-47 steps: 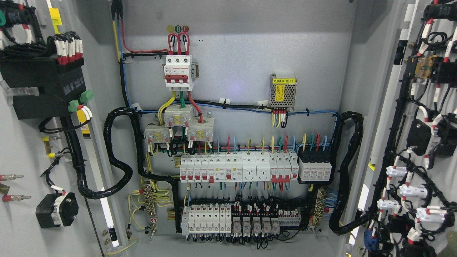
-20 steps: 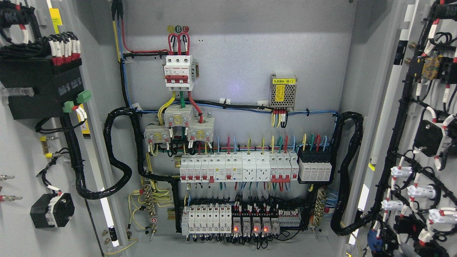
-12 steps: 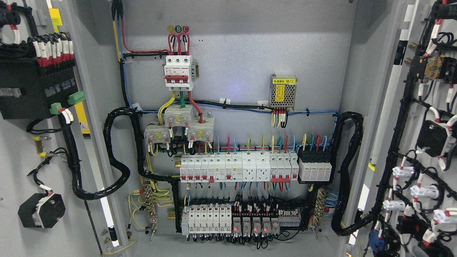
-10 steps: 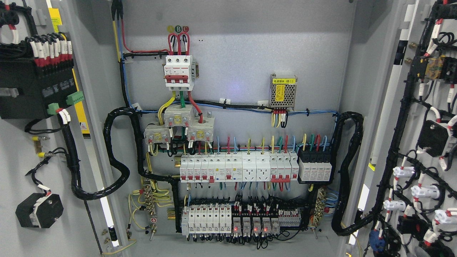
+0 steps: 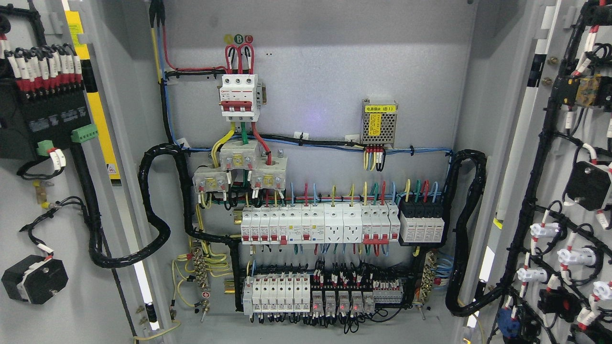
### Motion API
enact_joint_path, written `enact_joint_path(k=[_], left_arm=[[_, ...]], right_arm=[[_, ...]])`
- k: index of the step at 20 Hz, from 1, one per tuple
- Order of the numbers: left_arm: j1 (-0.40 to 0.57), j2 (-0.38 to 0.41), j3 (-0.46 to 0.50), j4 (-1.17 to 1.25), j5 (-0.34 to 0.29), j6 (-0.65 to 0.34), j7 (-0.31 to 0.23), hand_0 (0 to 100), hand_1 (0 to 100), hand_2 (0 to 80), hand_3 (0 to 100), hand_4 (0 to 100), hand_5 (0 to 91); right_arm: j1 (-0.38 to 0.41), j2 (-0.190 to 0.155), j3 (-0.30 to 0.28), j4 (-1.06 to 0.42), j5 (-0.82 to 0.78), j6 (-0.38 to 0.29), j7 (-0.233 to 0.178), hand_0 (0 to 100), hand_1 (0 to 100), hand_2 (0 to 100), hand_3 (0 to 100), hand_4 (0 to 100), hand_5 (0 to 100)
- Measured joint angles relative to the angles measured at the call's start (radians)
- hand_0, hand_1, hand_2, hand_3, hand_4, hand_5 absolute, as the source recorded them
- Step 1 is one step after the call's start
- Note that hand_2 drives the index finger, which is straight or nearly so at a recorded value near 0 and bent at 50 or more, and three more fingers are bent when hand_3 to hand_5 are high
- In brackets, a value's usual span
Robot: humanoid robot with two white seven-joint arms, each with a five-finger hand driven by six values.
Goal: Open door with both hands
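The grey electrical cabinet stands with both doors swung wide. The left door [image 5: 28, 224] shows its inner face at the picture's left, carrying a black module, red-and-white wire ends and a black switch body. The right door [image 5: 564, 143] fills the right edge, covered in black wiring looms and white lamp holders. Between them the back panel [image 5: 325, 71] is fully exposed. Neither of my hands nor any arm shows in the head view.
On the back panel sit a red-and-white main breaker [image 5: 239, 95], a small power supply with a yellow label [image 5: 379, 122], a row of white breakers [image 5: 315, 224] and a lower row of relays with red lights [image 5: 334, 298]. Thick black cable looms [image 5: 466, 229] hang at both sides.
Both doors have swung further outward: the parts on the left door slid left and those on the right door slid right. Red relay lights came on after the earliest frame.
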Motion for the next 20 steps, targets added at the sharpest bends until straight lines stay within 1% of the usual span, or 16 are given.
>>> enact_joint_path(k=[2,5,11,15,20], left_arm=[[-0.009,0.021,0.014,0.022,0.034,0.044,-0.006,12,56,0.0,0,0,0.0],[-0.031,0.05,0.03,0.051,0.07,0.08,-0.031,12,56,0.0,0,0,0.0],[-0.08,0.098,0.052,0.106,0.106,0.135,-0.067,12,56,0.0,0,0,0.0],[-0.101,0.132,0.061,0.144,0.136,0.149,-0.089,12,56,0.0,0,0,0.0],[-0.117,0.178,0.068,0.195,0.173,0.153,-0.095,12,56,0.0,0,0,0.0]], right_arm=[[-0.002,0.0,-0.006,0.003,0.0,0.002,0.0,0,50,4,0,0,0],[-0.005,0.001,-0.015,0.006,-0.011,0.003,0.0,0,50,4,0,0,0],[-0.008,0.001,-0.034,0.01,-0.055,0.005,-0.002,0,50,4,0,0,0],[-0.009,0.001,-0.048,0.013,-0.07,0.005,-0.002,0,50,4,0,0,0],[-0.009,0.001,-0.063,0.022,-0.078,0.007,0.0,0,50,4,0,0,0]])
